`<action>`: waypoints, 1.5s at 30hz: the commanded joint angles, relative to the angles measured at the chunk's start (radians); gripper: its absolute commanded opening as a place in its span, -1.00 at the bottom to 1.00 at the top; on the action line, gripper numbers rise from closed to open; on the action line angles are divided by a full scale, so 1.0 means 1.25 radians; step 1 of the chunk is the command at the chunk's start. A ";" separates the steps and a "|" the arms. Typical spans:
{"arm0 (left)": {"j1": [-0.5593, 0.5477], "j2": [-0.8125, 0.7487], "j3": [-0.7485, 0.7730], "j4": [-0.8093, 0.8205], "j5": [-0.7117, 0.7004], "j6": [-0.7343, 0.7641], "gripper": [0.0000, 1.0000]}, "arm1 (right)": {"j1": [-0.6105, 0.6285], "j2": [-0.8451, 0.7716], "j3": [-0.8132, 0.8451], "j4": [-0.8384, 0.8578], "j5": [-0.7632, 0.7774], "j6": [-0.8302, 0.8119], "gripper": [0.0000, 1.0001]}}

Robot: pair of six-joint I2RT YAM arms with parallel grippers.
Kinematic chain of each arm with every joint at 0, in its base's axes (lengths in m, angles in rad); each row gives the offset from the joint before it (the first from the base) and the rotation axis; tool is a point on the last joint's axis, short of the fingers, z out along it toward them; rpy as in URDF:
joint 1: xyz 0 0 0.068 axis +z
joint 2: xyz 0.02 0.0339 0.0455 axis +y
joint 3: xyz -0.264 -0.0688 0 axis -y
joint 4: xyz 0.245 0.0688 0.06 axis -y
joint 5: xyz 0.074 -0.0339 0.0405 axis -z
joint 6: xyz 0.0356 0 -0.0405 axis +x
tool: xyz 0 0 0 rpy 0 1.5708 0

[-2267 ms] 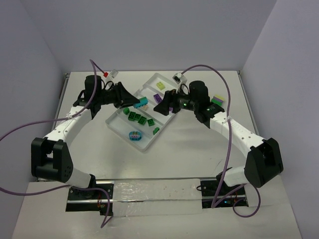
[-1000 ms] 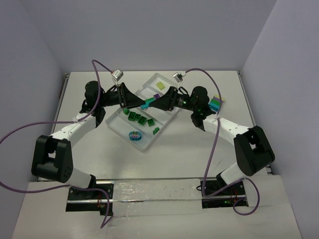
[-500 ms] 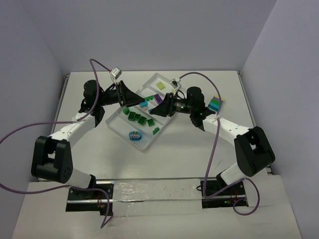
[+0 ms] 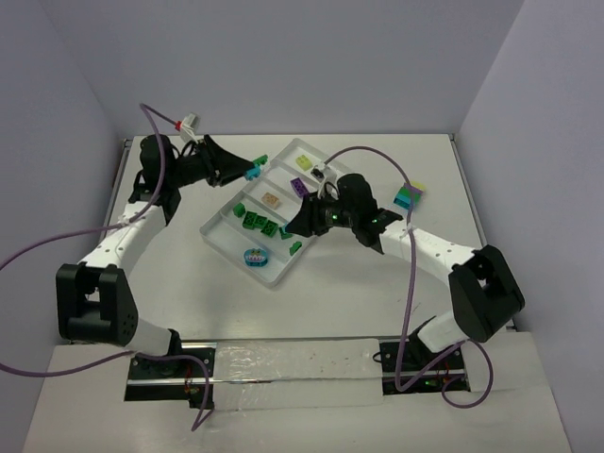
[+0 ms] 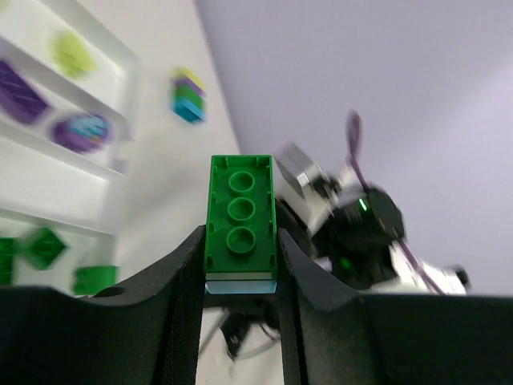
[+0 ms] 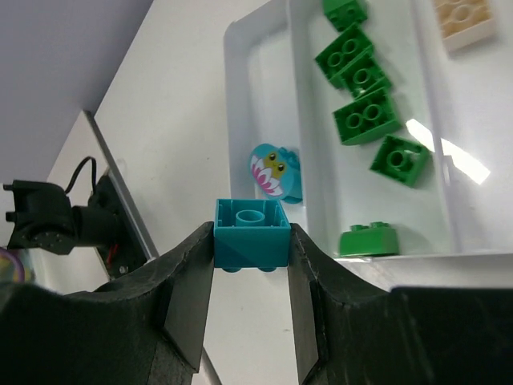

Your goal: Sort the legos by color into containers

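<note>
My left gripper (image 4: 251,170) is raised off the tray's back left side, shut on a green brick (image 5: 240,218) that has a blue brick under it. My right gripper (image 4: 294,227) hangs over the tray's near end, shut on a teal brick (image 6: 251,233) held studs down. The white tray (image 4: 213,237) lies slantwise in the middle, with four long compartments. One holds several green bricks (image 6: 361,88), the others a peach brick (image 4: 273,199), a purple brick (image 4: 300,187) and a yellow-green brick (image 4: 304,162). A round teal piece with a toothy face (image 6: 276,170) lies in the nearest compartment.
A multi-colour clump of bricks (image 4: 408,196) sits on the table to the right of the tray. Purple cables loop above both arms. White walls close in the table at the back and both sides.
A second ago both grippers held one clump together above the tray. They have pulled apart: the left went back and left with the green brick, the right came down over the tray with the teal one.
</note>
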 commanded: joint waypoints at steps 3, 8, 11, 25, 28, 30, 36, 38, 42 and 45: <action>0.052 -0.102 0.078 -0.324 -0.263 0.123 -1.00 | 0.103 0.080 0.090 0.014 0.075 0.008 -1.00; 0.056 -0.157 0.093 -0.423 -0.412 0.141 -1.00 | 0.150 0.189 0.198 -0.028 0.101 -0.007 -1.00; 0.059 -0.192 0.092 -0.447 -0.448 0.144 -0.99 | 0.174 0.257 0.267 -0.058 0.117 -0.010 -0.99; 0.068 -0.260 0.092 -0.496 -0.499 0.159 -1.00 | 0.224 0.490 0.538 -0.157 0.140 -0.003 -0.05; 0.070 -0.267 0.094 -0.505 -0.502 0.164 -1.00 | 0.230 0.506 0.565 -0.175 0.148 -0.001 0.47; 0.071 -0.270 0.095 -0.509 -0.505 0.166 -0.99 | 0.230 0.495 0.561 -0.174 0.154 -0.001 0.62; 0.074 -0.254 0.096 -0.508 -0.479 0.181 -1.00 | 0.222 0.392 0.487 -0.166 0.193 -0.023 0.64; 0.074 -0.235 0.104 -0.509 -0.440 0.198 -1.00 | 0.205 0.301 0.422 -0.141 0.195 -0.029 0.56; 0.074 -0.178 0.120 -0.501 -0.323 0.247 -0.99 | 0.141 0.170 0.290 -0.077 0.178 -0.023 0.42; 0.070 -0.130 0.122 -0.490 -0.230 0.268 -0.99 | 0.112 0.097 0.228 -0.059 0.161 -0.021 0.37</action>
